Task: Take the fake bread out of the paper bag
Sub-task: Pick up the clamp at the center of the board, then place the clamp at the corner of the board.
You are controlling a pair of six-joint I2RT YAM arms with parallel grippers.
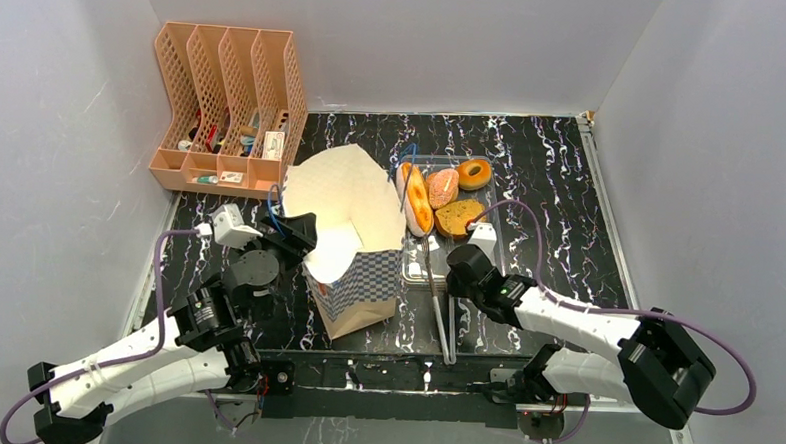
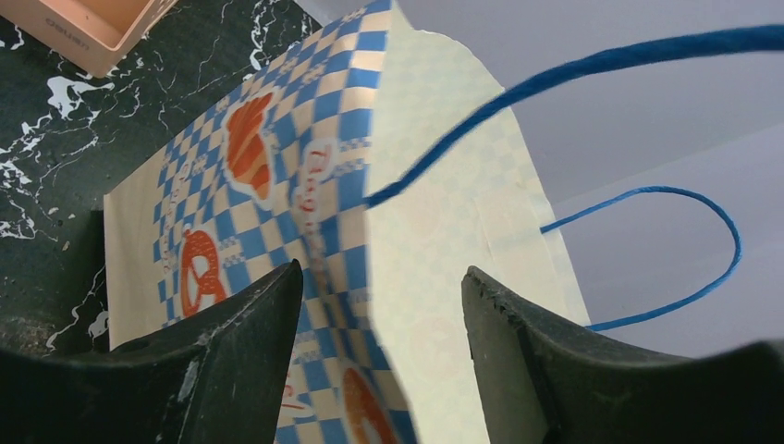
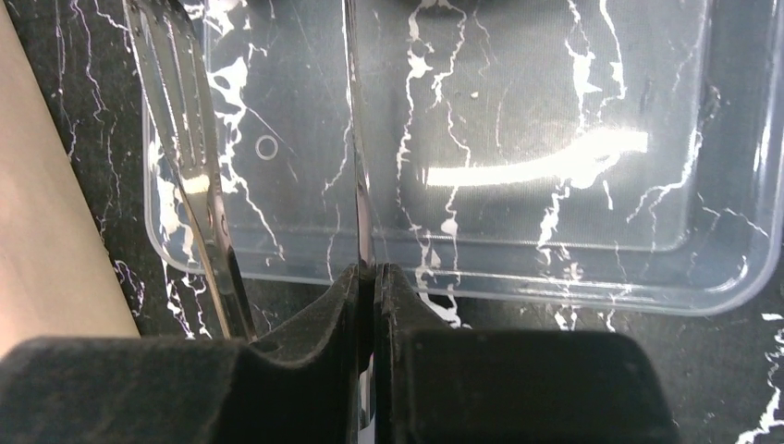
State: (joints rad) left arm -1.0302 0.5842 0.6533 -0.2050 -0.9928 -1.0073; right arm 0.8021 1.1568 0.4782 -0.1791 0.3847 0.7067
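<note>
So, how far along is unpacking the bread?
Nearly done: four fake bread pieces lie in the clear tray. In hand: the right end effector is shut on the tongs, the left end effector open astride the paper bag's edge. Left: confirming the bag is empty; its inside isn't visible.

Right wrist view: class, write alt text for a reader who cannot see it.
The right gripper is shut on one thin arm of the metal tongs; the other arm splays left. Beyond, the clear plastic tray rests on the black marbled table, the paper bag at far left.
</note>
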